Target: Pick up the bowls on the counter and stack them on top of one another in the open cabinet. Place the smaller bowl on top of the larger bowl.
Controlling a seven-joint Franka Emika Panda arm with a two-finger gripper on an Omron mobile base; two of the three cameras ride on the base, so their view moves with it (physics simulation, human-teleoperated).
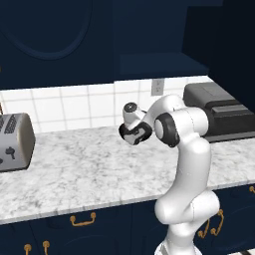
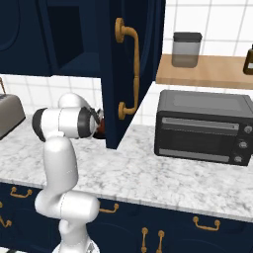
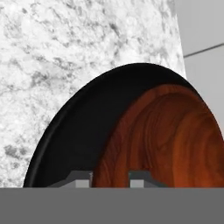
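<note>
bowls nested on the counter, cabinet shelf not yet filled

in the hand view the smaller bowl (image 3: 175, 140), reddish-brown with a wood-like grain, appears to sit inside the larger bowl (image 3: 74, 140), whose glossy black rim curves around it. marbled stone shows behind both, so the pair looks to rest on the counter (image 1: 79, 169) rather than in the cabinet (image 1: 159, 62). judged from that, small already lies on large, but the lift to the navy shelf is left to do, and the shelf looks bare as far as it shows.

the gripper (image 3: 110, 178) is close over the bowls; one fingertip (image 3: 81, 177) sits over the black bowl and the other over the brown, so the fingers seem to straddle the brown bowl's rim with a narrow gap. whether they press on it i cannot tell. in the right base view a sliver of the brown bowl peeks out beside the wrist, near the open cabinet door (image 2: 131, 74).

the counter is white-and-grey marble over navy drawers with brass handles. a toaster (image 1: 15, 142) stands at the left and a dark toaster oven (image 2: 202, 126) at the right. behind runs white tile with an outlet (image 1: 157, 86); a wooden shelf (image 2: 207, 71) carries a grey canister (image 2: 186, 48).
</note>
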